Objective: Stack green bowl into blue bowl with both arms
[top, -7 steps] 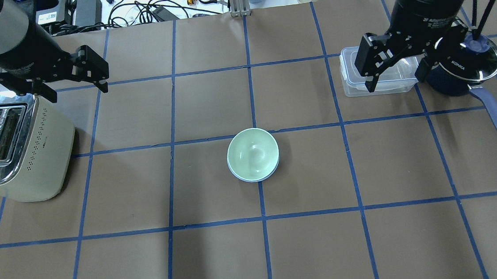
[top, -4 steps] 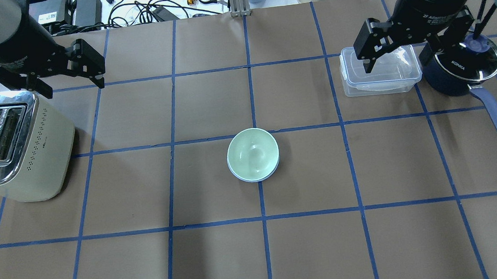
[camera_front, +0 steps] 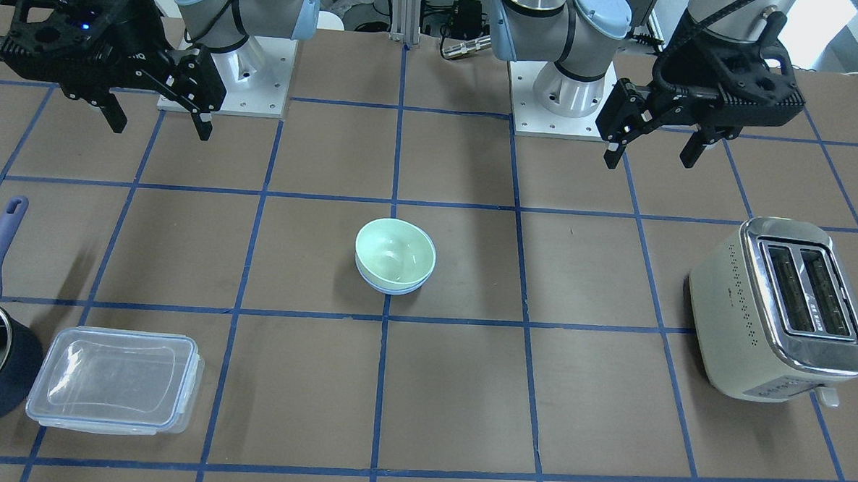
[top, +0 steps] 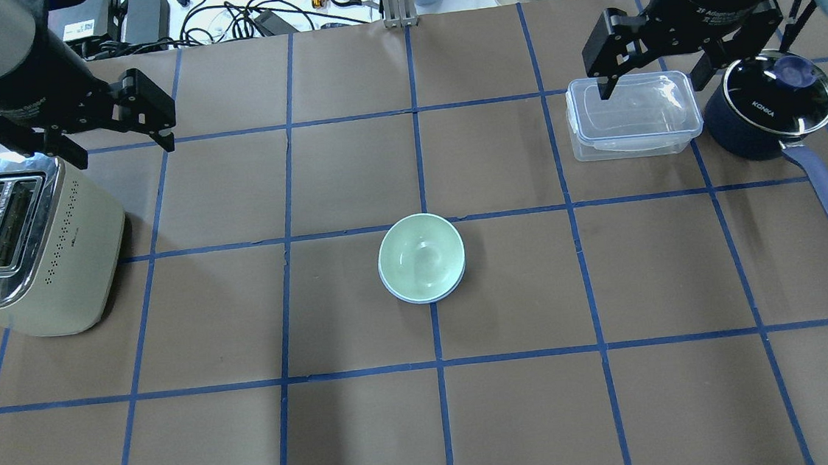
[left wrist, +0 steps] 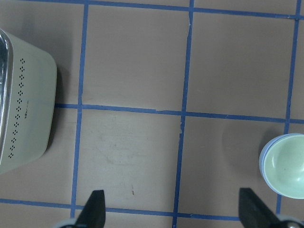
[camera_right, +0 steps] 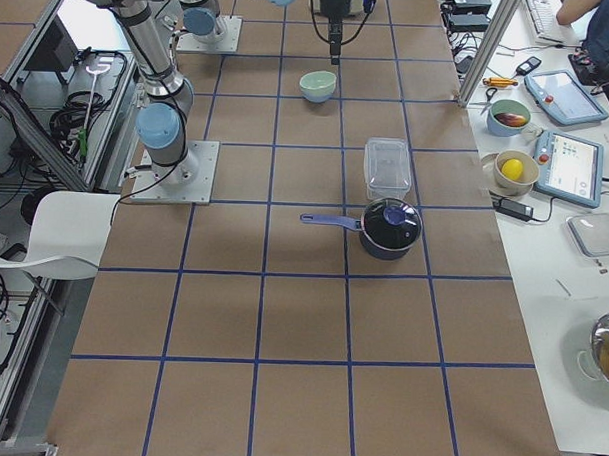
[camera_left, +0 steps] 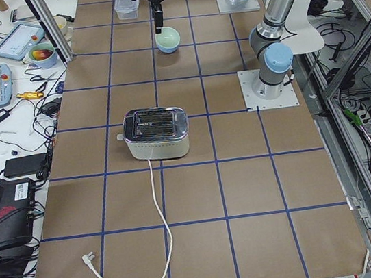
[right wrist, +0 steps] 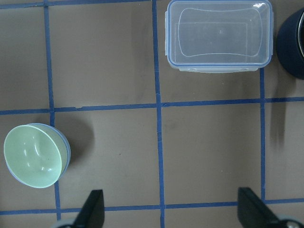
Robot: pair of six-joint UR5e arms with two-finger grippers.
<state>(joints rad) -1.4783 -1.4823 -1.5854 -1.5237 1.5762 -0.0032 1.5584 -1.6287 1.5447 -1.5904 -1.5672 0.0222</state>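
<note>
The pale green bowl (top: 422, 254) sits nested inside the light blue bowl (top: 419, 299) at the table's middle; only the blue rim shows beneath it. The stack also shows in the front view, green bowl (camera_front: 394, 252) in blue bowl (camera_front: 387, 289), and in both wrist views (left wrist: 287, 171) (right wrist: 33, 154). My left gripper (top: 123, 152) is open and empty, raised at the far left above the toaster's back. My right gripper (top: 652, 89) is open and empty, raised at the far right over the clear container's back edge. Both are well away from the bowls.
A cream toaster (top: 23, 241) stands at the left. A lidded clear container (top: 634, 115) and a dark navy saucepan (top: 767, 112) with a long handle stand at the far right. Cables, tools and fruit bowls lie beyond the table's far edge.
The right gripper has drawn back toward the table's far side, to the container's back edge; the left one has barely moved. Both stay open. The stacked bowls have not moved.
</note>
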